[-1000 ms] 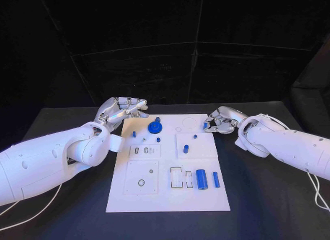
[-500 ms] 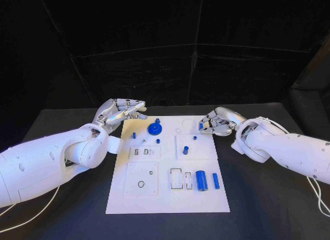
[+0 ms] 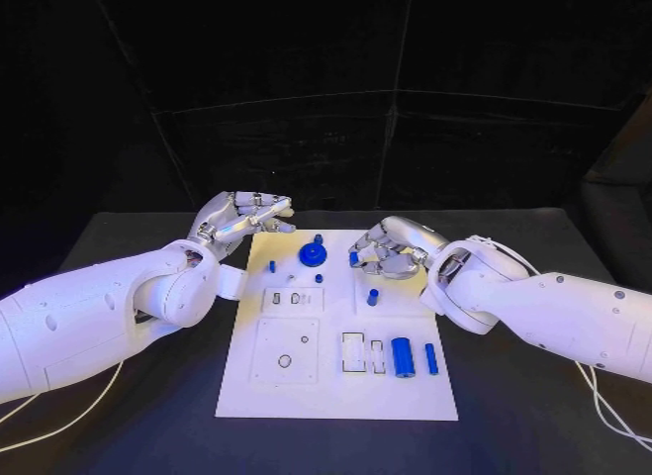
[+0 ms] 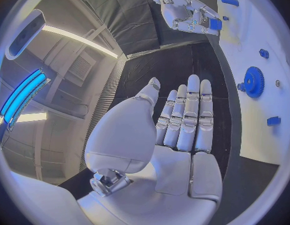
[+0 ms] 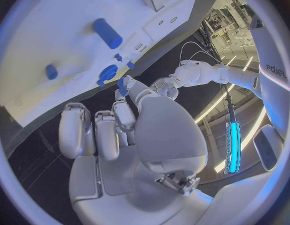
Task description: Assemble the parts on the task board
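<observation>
- Head view: right robot hand (image 3: 390, 253) over the far right part of the flat white task board (image 3: 412, 396), fingers curled and apparently pinching a small blue part (image 3: 354, 259) at the fingertips.
  - Blue toothed gear wheel (image 3: 313, 254) just beside those fingertips, towards the left arm.
  - Short blue peg (image 3: 371, 295) just nearer the robot.
  - Thick blue cylinder (image 3: 402, 356) and slim blue pin (image 3: 429, 358) well nearer on the board, long axes running away from the robot.
  - Left robot hand (image 3: 240, 220) at the board's far left corner above the black bench (image 3: 112, 435), holding nothing.
- Left wrist view: left robot hand (image 4: 182, 130) flat with fingers extended, beside the board (image 4: 244, 135) rather than over it.
  - Gear wheel (image 4: 253, 81) close by.
  - Right robot hand (image 4: 185, 10) beyond, blue part (image 4: 214, 24) in its fingertips.
- Right wrist view: right robot hand (image 5: 126, 130) curled, blue part (image 5: 122, 85) at the fingertips and just short of the gear wheel (image 5: 108, 73).
  - Short peg (image 5: 108, 33) farther off, standing on the board (image 5: 45, 30).
  - Probably a placing move next, with the gear wheel the nearest obstacle.
</observation>
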`<state>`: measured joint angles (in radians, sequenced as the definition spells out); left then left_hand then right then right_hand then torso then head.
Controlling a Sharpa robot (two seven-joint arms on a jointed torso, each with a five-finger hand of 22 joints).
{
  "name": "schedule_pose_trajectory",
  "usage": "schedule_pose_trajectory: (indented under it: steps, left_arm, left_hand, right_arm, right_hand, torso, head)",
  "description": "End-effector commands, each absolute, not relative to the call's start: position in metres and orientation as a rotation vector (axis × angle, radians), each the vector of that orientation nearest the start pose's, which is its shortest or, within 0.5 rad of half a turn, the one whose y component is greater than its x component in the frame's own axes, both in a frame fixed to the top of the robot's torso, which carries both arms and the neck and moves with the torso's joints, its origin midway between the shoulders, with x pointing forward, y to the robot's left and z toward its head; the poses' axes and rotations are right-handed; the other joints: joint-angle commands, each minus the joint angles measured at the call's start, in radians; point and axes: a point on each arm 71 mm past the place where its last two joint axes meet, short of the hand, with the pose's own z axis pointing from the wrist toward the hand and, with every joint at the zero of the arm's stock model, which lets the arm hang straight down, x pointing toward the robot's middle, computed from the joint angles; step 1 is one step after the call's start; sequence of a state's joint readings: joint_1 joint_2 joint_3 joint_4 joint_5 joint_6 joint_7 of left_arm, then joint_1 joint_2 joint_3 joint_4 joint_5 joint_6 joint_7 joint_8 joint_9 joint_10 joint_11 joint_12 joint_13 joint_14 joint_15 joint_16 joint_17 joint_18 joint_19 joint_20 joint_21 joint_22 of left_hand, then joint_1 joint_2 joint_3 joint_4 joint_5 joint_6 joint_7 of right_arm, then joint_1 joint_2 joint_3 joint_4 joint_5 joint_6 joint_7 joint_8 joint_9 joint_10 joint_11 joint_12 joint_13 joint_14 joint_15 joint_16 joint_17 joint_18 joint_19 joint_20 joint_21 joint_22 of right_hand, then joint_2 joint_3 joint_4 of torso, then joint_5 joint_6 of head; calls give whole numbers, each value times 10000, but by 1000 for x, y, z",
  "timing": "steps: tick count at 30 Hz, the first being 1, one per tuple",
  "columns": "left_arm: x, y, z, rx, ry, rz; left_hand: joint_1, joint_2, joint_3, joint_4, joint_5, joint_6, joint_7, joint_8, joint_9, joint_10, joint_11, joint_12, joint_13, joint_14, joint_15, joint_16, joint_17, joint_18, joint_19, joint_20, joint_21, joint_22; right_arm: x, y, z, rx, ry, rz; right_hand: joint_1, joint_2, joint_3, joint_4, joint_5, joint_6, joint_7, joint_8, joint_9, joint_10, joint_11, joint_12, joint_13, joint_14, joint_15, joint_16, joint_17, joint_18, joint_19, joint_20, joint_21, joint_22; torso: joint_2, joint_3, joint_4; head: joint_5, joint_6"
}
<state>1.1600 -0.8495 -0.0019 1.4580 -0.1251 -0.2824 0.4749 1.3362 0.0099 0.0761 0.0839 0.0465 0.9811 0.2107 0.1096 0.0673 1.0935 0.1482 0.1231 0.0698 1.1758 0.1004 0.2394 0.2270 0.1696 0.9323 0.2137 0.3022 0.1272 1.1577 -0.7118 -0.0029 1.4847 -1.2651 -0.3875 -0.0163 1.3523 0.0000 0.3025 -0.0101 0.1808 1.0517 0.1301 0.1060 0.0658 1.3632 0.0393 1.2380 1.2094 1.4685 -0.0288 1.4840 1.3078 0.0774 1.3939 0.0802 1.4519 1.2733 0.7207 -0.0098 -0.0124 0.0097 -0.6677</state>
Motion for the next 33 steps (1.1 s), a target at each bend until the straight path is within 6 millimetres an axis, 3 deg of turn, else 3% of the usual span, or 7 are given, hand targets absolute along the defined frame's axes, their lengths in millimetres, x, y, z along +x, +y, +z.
schedule_pose_trajectory:
  steps: [1, 10, 13, 19, 33]
  left_arm:
    - [499, 230, -179, -9608, 13502, -15394]
    - [500, 232, -179, -9861, 13447, -15370]
    - [500, 233, -179, -9915, 13416, -15352]
    - [501, 233, -179, -9952, 13383, -15336]
    - [502, 232, -179, -9982, 13423, -15330]
  left_hand:
    - [28, 56, 16, -54, 21, 70, 2, -69, -6, 70, 21, -41, -14, 45, -32, -60, 9, 142, 85, 0, -57, -16]
    - [38, 63, 22, -64, 22, 76, -3, -70, -5, 78, 18, -44, -14, 46, -33, -65, 13, 142, 87, -1, -59, -18]
    - [38, 63, 22, -64, 22, 76, -3, -70, -5, 78, 18, -44, -14, 46, -33, -65, 13, 142, 87, -1, -59, -18]
    - [38, 63, 22, -64, 22, 76, -3, -70, -5, 78, 18, -44, -14, 46, -33, -65, 13, 142, 87, -1, -59, -18]
    - [42, 69, 25, -73, 21, 86, -9, -72, -4, 93, 14, -47, -13, 46, -34, -72, 18, 142, 89, -2, -62, -22]
  right_arm:
    - [485, -128, -184, -779, 15958, 8589]
    - [486, -91, -187, -1510, 15991, 8574]
    - [485, -80, -188, -1772, 16026, 8582]
    - [484, -61, -193, -2122, 16181, 8481]
    - [482, -48, -213, -2365, 16917, 8158]
  right_hand:
    - [-87, 4, 102, -12, 82, 122, -16, 0, 31, 79, 12, 59, 11, 581, -19, 33, 232, -134, 38, -2, 59, 4]
    - [-117, -28, 133, -27, 90, 135, -14, -5, 33, 75, 13, 52, 7, 580, -20, 31, 229, -136, 44, -2, 64, 15]
    - [-144, -50, 148, -32, 84, 146, -14, -9, 34, 71, 13, 44, 1, 578, -20, 26, 216, -134, 37, -2, 59, 2]
    - [-155, -56, 155, -33, 81, 149, -14, -10, 34, 69, 13, 42, -1, 575, -19, 21, 202, -134, 39, -2, 60, 6]
    - [-218, -102, 202, -49, 73, 161, -12, -25, 34, 40, 15, 4, -32, 566, -19, 3, 159, -133, 34, -2, 56, -1]
  torso:
    - [-78, -27, 44]
    - [-132, -103, 132]
    - [-128, -82, 106]
    - [-120, -75, 111]
    - [-124, -64, 114]
  head:
    - [80, -14]
    - [150, -72]
    - [236, -151]
    - [281, -251]
    - [397, -457]
